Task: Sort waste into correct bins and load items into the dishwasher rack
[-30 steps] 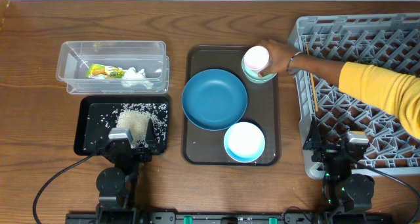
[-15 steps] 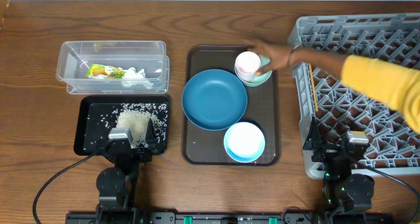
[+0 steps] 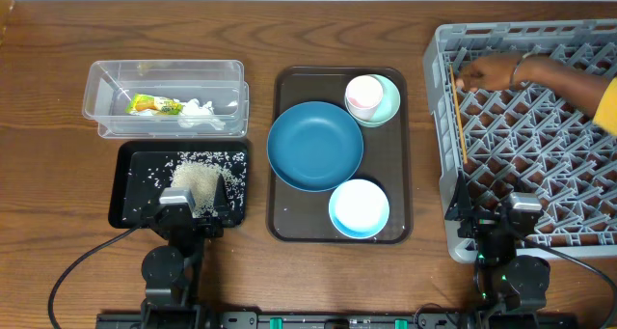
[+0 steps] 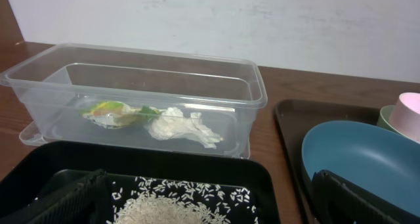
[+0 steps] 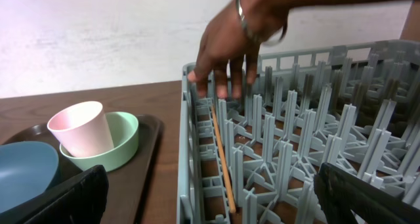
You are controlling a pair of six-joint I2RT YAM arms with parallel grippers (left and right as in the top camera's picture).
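Pink cup (image 3: 364,94) sits in mint bowl (image 3: 391,105); left hand (image 3: 190,204) and right hand (image 3: 492,219) spread, empty.

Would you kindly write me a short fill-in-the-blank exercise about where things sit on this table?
The cup in the mint bowl is coloured ____.
The rice lies in the ____ tray.
The wrapper and the crumpled white ____ lie in the clear tub.
The wooden stick lies in the grey ____.
Missing words: pink; black; tissue; rack.
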